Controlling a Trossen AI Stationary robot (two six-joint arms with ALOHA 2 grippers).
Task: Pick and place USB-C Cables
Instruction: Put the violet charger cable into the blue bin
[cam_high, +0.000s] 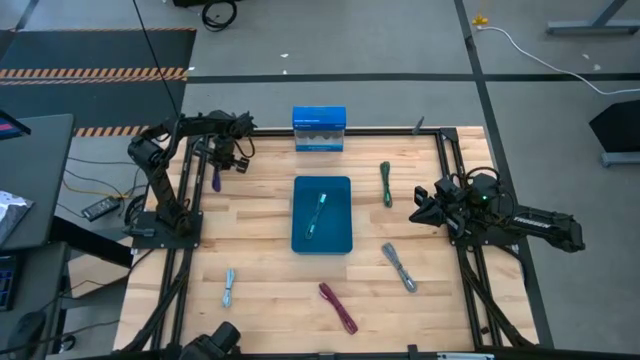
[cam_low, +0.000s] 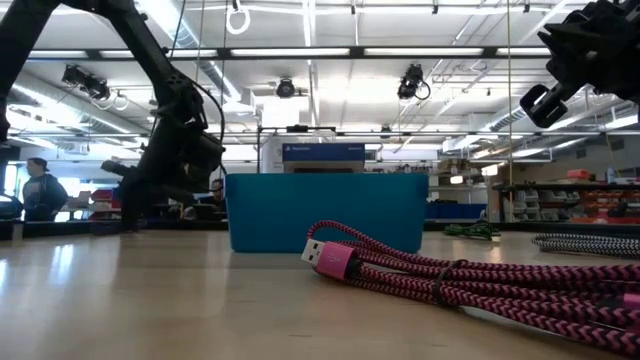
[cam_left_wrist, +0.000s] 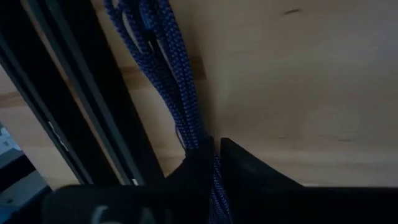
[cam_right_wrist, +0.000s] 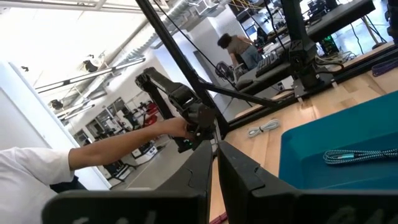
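Observation:
My left gripper is at the table's far left corner, shut on the purple cable, which lies beside the black frame rail. The teal cable rests inside the blue bin. The green cable, grey cable, magenta cable and pale blue cable lie flat on the wood. My right gripper hovers right of the bin with its fingers shut on nothing. My left gripper pinches the purple cable bundle between its two fingers, near one end. The fingers point along the bundle. The rest of the bundle stretches away from the fingertips along the table beside the rail. I cannot tell whether the held end is lifted.
A blue box stands at the far edge behind the bin. Black frame rails border the table's left and right sides. In the right wrist view, a person's arm in a white sleeve shows near another black arm at the table's near edge. Bare wood lies in front of the bin.

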